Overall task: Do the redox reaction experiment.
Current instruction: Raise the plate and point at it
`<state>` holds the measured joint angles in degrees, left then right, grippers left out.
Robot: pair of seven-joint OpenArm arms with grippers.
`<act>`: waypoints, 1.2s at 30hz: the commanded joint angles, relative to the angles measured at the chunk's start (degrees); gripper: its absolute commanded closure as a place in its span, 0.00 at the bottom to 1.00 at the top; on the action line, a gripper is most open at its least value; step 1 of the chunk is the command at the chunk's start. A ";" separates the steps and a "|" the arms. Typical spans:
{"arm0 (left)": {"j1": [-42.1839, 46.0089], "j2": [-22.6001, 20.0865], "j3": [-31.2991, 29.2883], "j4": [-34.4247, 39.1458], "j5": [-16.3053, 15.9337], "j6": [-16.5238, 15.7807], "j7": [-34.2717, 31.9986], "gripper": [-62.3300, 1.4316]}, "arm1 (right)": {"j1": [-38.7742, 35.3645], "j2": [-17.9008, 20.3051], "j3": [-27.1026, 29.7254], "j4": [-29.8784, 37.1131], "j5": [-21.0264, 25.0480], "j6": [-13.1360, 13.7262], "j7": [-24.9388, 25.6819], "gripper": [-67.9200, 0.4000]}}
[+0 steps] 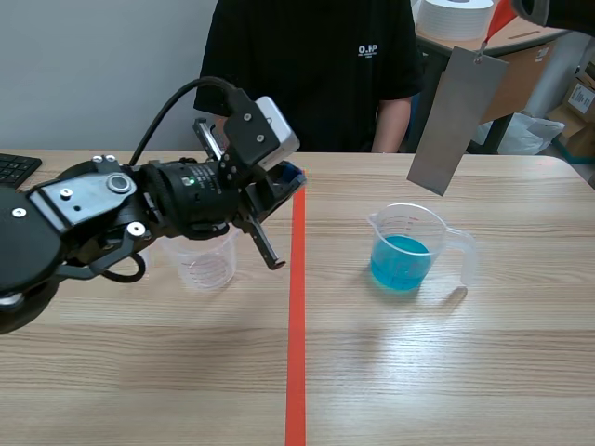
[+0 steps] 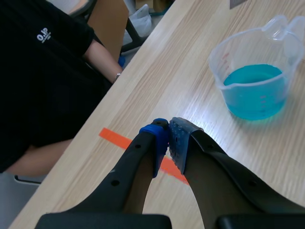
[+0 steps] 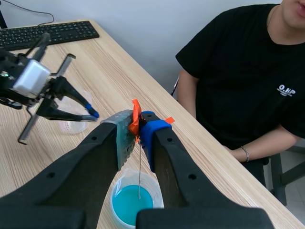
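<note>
Wooden table, pale grain, crossed by one orange-red tape line. One person in a black T-shirt sits at the far side.

Two black arms. The left gripper is closed on nothing, its blue dotted pads meeting, and lies over the tape line. The right gripper is raised, its fingers clamped on an orange tab.

One flat, grey, rectangular metal sheet hangs tilted below that tab, straight under the right gripper. It is above the filled beaker, its lower edge clear of the rim.

Two clear plastic beakers with printed graduations:
- One beaker of blue liquid, with spout and handle, stands right of the tape line, ahead of the left gripper.
- One empty beaker stands left of the line, partly hidden behind the left arm.

One black keyboard lies at the table's left edge.
</note>
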<state>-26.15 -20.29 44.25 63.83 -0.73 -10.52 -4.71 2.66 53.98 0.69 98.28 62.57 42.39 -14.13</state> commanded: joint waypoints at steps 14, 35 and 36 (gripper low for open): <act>-11.19 13.35 6.86 -13.97 0.42 0.90 -2.10 0.90 | 0.85 0.61 1.20 0.72 0.70 0.33 0.94 0.97; -13.07 15.85 7.98 -19.32 2.21 -2.99 -6.25 0.90 | 0.85 0.61 1.20 0.72 0.74 0.33 1.18 0.97; -13.07 15.85 7.98 -19.32 1.79 -2.99 -6.43 0.90 | 0.85 0.61 1.20 0.72 0.74 0.33 1.18 0.97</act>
<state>-38.11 -5.37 52.23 43.22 1.89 -13.67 -9.96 2.66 53.98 0.69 98.28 62.57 42.39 -14.06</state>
